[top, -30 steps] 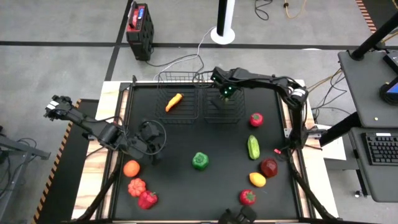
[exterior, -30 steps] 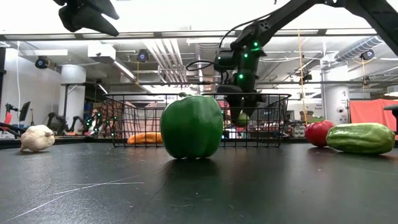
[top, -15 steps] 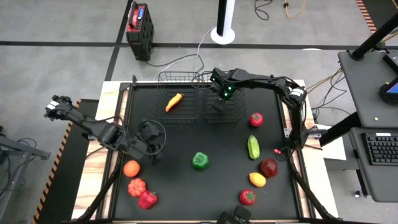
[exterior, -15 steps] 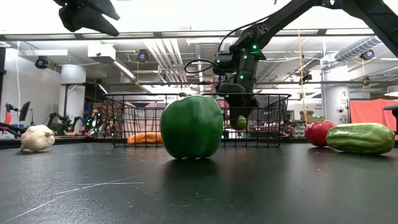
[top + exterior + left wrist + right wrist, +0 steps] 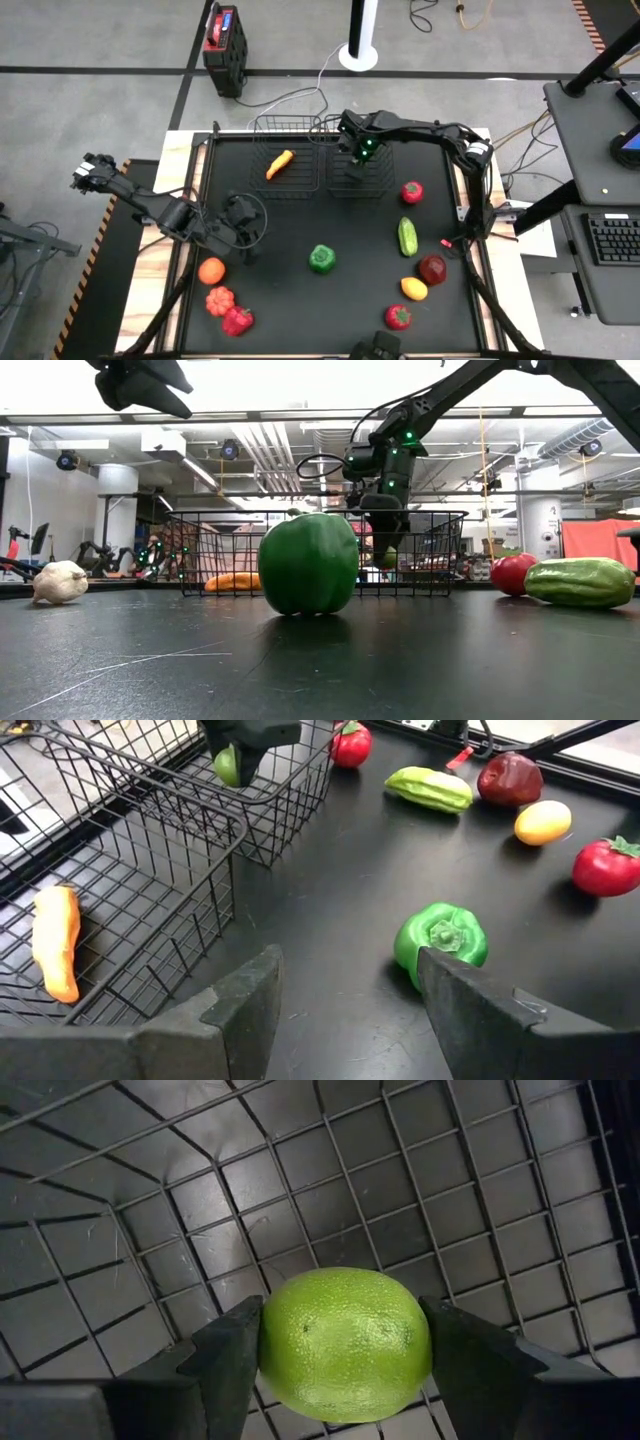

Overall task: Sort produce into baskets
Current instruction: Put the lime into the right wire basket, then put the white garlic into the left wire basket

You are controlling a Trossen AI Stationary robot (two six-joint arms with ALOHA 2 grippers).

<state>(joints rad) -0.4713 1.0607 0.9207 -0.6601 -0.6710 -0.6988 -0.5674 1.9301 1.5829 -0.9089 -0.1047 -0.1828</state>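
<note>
The step in hand looks like the drop: the right gripper (image 5: 358, 158) hangs over the right-hand wire basket (image 5: 385, 182), upper middle of the high view, its fingers closed on a green lime-like fruit (image 5: 345, 1343) that sits above the mesh floor in the right wrist view. Next, I judge, the jaws must part with the fruit still inside the basket walls, then the arm must lift straight out so it does not snag the wire.

Counted, largest to smallest:

- Two black wire baskets side by side at the upper middle; the left basket (image 5: 262, 180) holds one orange carrot (image 5: 279, 164).
- Two arms. The left gripper (image 5: 243, 222) waits at centre left of the high view, jaws partly open and empty.
- One cucumber (image 5: 407, 236), right of centre.
- One green bell pepper (image 5: 321, 258), centre.
- One dark red apple-like fruit (image 5: 432, 269), lower right.
- One red bell pepper (image 5: 237, 320), lower left.
- One ribbed orange-red piece, perhaps a small pumpkin (image 5: 219, 299), lower left.
- One orange round fruit (image 5: 211, 270), lower left.
- Two red tomato-like pieces with green tops: one (image 5: 412, 192) beside the right basket, one (image 5: 399, 316) at lower right.
- One yellow lemon (image 5: 414, 289), lower right.
- One pale garlic bulb (image 5: 59, 582), far left of the low view.
</note>
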